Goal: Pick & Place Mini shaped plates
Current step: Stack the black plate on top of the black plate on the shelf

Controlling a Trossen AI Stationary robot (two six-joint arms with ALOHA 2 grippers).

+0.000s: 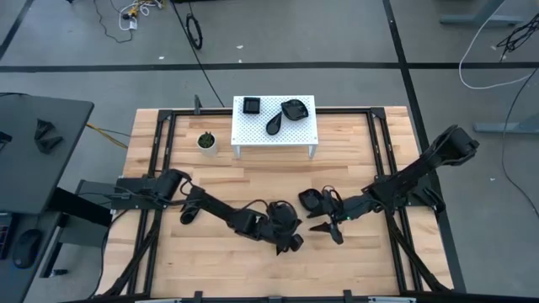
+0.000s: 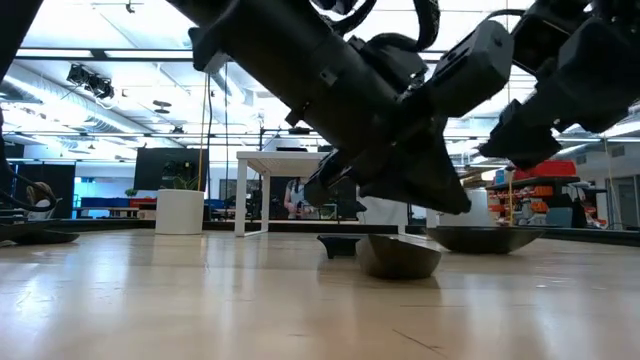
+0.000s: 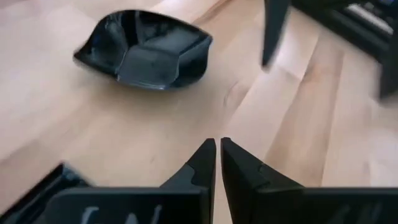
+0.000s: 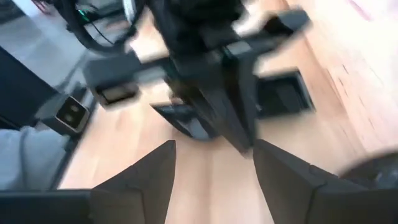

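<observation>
My left tool (image 3: 217, 163) is clenched on nothing, its fingertips together just above the bench (image 1: 253, 181). My right tool (image 1: 330, 227) is released, fingers partly open, facing the left tool. One black plate (image 1: 310, 200) lies on the bench just beside the right tool. Three more black plates (image 1: 282, 114) rest on the white perforated stand (image 1: 307, 128), next to the potted plant (image 1: 206, 141).

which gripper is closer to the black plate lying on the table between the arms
Right. The right gripper sits open just beside the black plate, toward the front edge. The left gripper, jaws shut, is farther off to the plate's left.
</observation>
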